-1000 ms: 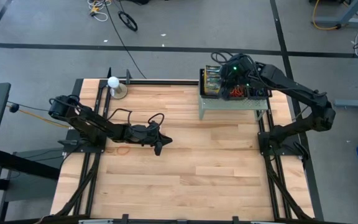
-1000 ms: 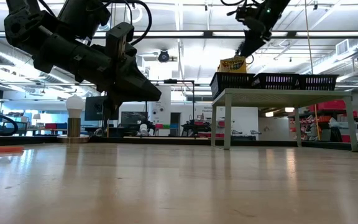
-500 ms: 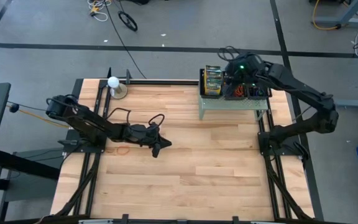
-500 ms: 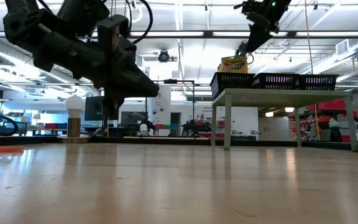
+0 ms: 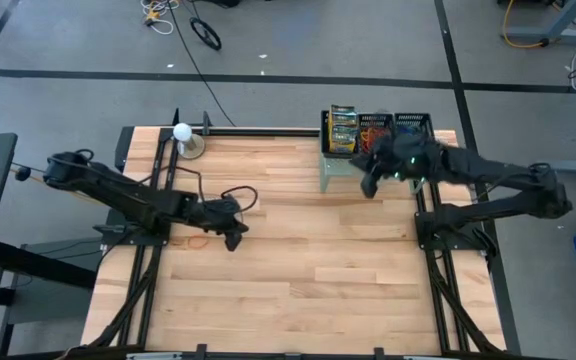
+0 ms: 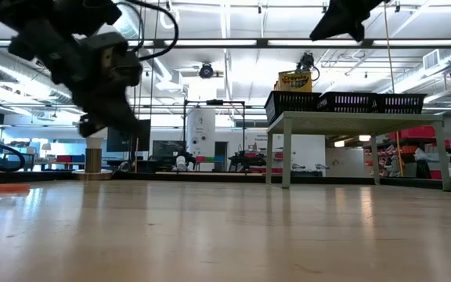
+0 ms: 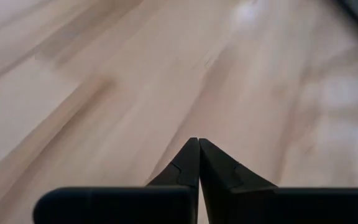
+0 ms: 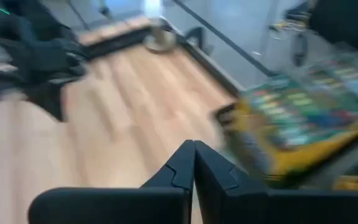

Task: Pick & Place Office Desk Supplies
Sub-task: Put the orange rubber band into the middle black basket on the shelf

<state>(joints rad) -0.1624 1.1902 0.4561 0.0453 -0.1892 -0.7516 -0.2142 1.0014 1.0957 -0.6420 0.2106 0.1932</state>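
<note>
The right gripper [image 5: 370, 187] hangs above the table just in front of the pale green shelf [image 5: 340, 170], at its left part. Its fingers [image 8: 191, 163] are pressed together and hold nothing. The crayon boxes [image 5: 343, 130] stand in the leftmost mesh tray [image 5: 324, 133] on that shelf, so from the right gripper they lie toward the far side and a little to the left, and also lower, though the shelf top is raised above the table. In the high view the stack of boxes has its long side running from near to far. The next two trays to the right hold the rubber bands [image 5: 375, 127].

The left gripper [image 5: 233, 240] is low over the left half of the table, also closed and empty. One orange rubber band [image 5: 199, 240] lies flat on the wood just to the left of it, under the arm. The crayon boxes are well apart from this arm, across the table to the far right.

So each arm seems to have its own nearest thing: the right arm the shelf and its trays, the left arm the loose band on the table. Either gripper must open first before it can take something.
</note>
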